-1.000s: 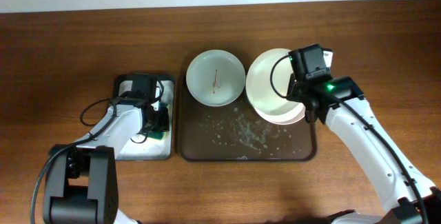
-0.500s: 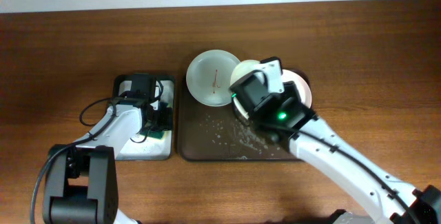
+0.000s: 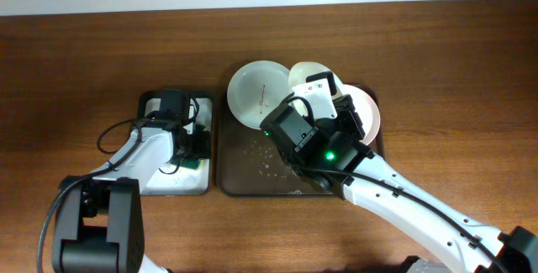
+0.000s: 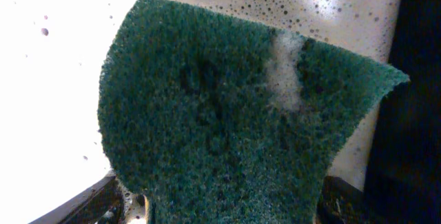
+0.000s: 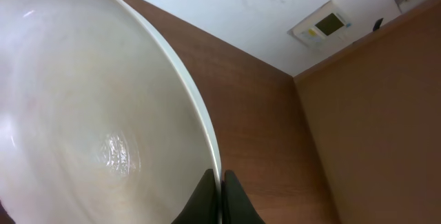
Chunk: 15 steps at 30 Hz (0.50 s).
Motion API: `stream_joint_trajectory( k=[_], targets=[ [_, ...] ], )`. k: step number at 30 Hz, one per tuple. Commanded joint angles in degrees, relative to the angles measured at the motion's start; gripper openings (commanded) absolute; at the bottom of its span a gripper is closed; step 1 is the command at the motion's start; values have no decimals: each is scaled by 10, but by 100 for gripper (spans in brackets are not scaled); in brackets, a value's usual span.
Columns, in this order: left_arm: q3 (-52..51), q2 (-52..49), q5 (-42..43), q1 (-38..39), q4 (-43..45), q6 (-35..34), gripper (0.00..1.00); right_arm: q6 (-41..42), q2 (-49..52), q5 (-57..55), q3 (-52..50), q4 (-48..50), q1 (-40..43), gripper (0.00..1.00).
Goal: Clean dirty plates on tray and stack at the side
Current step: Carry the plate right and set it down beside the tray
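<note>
A cream-white plate (image 5: 89, 114) fills the left, glistening wet near its centre. The right gripper (image 5: 219, 193) pinches the plate's rim. Brown wood (image 5: 269, 134) lies beyond the plate.

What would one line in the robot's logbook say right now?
right gripper: clamped on cream plate rim, above brown tray | left gripper: at sponge, grip unclear | smeared white plate: on brown tray
</note>
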<state>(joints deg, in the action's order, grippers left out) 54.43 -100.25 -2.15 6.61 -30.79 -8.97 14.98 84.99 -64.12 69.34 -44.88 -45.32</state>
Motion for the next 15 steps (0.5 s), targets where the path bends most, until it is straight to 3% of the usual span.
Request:
stream_joint_trajectory(
  k=[1, 8, 11, 14, 15],
  targets=[
    [-9, -11, 9, 0, 1, 1, 81, 49, -14, -1, 15, 2, 2, 4],
    [-9, -11, 9, 0, 1, 1, 80, 131, -14, 231, 15, 2, 118, 4],
    [-9, -11, 9, 0, 5, 1, 73, 131, -14, 318, 15, -5, 201, 4],
    [-9, -11, 9, 0, 12, 1, 52, 130, -14, 398, 15, -11, 279, 4],
    [-9, -11, 9, 0, 21, 1, 31, 130, -14, 449, 15, -14, 329, 4]
  ],
)
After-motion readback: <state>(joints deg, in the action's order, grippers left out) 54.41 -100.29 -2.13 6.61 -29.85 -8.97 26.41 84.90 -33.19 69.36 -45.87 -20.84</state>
